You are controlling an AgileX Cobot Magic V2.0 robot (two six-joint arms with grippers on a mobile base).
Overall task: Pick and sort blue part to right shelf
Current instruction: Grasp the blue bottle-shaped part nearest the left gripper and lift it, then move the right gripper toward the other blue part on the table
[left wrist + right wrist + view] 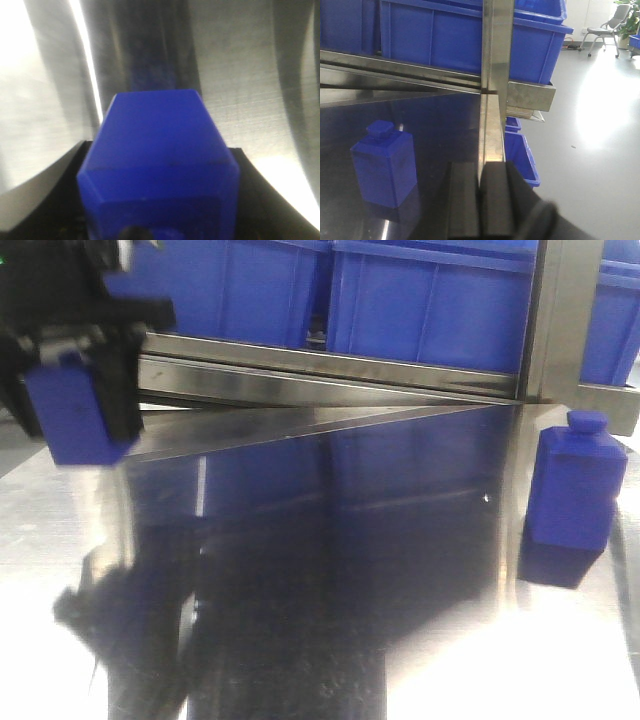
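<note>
A blue part (68,420) hangs above the steel table at the far left, with my left gripper (95,390) shut on it. In the left wrist view that blue part (160,150) fills the space between the black fingers (252,200), its cap end toward the camera. A second blue part (577,490) with a small cap stands upright on the table at the right, just in front of the right shelf (330,370). It also stands left of my right gripper (481,172) as a blue part (385,165). That gripper is shut and holds nothing.
Large blue bins (430,300) sit on the shelf behind its steel rail. A vertical steel post (495,75) rises straight ahead of my right gripper. Another blue bin (522,157) sits low past the table edge, and a chair (607,27) stands far off on the grey floor.
</note>
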